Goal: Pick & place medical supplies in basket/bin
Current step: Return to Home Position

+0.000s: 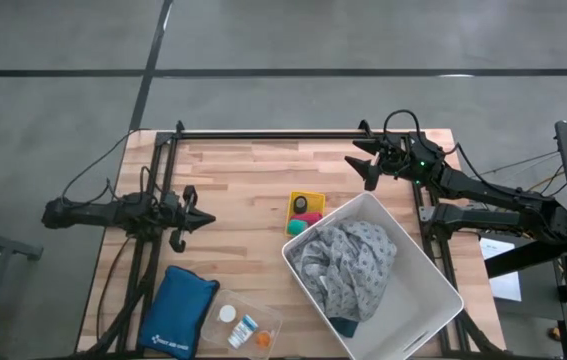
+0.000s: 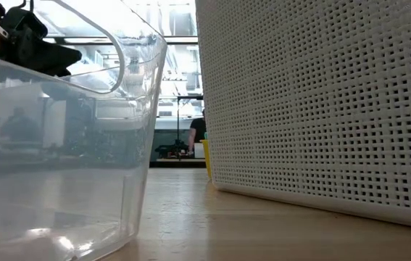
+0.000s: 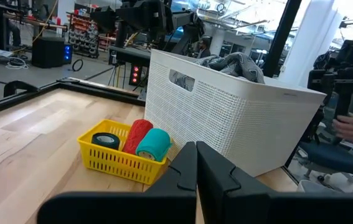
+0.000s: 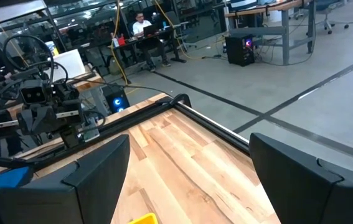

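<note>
The white perforated bin (image 1: 414, 247) sits skewed across the table's right half. Grey dotted cloth (image 1: 348, 262) heaps in it to above the rim, but much room remains inside on the right. The yellow basket (image 1: 308, 194) stands just beside the bin's left far wall. The gap between them looks too tight to enter, though I cannot tell whether they touch.

Left of the bin and basket, bare wooden tabletop (image 1: 248, 185) lies open as far as the left gripper (image 1: 203, 219), whose fingers are pressed together. Left of the bin, along the low camera's edge, the clear bin (image 1: 246, 322) and the blue padded pouch (image 1: 176, 315) fill the space. Beyond the bin, the right gripper (image 1: 368, 167) hovers with its fingers spread, and the far strip of wood to its left is free.
</note>
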Robot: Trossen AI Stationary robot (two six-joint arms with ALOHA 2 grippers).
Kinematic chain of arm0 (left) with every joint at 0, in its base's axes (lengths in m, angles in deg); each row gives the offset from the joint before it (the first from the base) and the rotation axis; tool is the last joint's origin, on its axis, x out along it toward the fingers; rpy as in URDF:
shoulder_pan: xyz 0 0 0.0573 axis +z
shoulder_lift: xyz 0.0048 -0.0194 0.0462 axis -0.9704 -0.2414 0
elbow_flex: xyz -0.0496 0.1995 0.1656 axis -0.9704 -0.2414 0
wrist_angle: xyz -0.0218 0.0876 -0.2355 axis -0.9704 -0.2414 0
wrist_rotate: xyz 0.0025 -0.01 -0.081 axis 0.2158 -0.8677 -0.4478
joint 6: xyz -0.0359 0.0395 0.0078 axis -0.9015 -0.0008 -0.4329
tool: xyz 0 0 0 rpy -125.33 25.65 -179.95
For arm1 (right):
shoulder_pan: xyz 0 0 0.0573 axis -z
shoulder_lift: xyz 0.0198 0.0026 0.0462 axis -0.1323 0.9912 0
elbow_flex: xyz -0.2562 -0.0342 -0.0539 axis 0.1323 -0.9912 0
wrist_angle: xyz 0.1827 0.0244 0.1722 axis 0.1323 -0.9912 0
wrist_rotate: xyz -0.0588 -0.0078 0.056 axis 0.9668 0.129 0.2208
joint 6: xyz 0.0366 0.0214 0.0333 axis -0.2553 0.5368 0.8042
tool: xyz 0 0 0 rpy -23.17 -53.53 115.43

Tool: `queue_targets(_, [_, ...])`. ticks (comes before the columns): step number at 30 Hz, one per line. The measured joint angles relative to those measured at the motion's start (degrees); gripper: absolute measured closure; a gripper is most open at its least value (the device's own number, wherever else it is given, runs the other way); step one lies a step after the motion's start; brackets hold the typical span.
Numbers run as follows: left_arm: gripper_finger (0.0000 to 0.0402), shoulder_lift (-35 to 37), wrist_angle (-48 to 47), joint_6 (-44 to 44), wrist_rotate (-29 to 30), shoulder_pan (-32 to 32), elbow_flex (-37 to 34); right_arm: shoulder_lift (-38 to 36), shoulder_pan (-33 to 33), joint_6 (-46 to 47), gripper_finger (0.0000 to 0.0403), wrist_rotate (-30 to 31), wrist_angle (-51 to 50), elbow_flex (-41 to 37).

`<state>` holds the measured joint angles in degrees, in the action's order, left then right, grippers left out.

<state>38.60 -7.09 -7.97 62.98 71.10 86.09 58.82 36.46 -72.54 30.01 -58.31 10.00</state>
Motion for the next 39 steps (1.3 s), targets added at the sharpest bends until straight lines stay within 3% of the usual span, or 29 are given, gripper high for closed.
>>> queue_targets(16, [0.04,0.02,-0.02,0.15,0.0,0.0,-0.02,-0.85,0.04,-4.48,0.0078,0.02,-0.9,0.0])
queue_targets(20, [0.04,0.02,-0.02,0.15,0.0,0.0,-0.02,-4.72,0.02,-3.85,0.0078,1.56,-5.89,0.0])
queue_targets(26, [0.04,0.02,-0.02,0.13,0.0,0.0,-0.02,-14.0,0.04,-4.05,0.0078,10.77,-13.87,0.0])
queue_targets(33, [0.04,0.02,-0.02,0.13,0.0,0.0,-0.02,-21.29,-0.09,-7.22,0.0078,8.5,-17.24,-0.49])
queue_targets(39, [0.04,0.02,-0.03,0.0,0.0,0.0,-0.02,-26.09,-0.09,-5.39,0.0078,8.36,-15.3,-6.32])
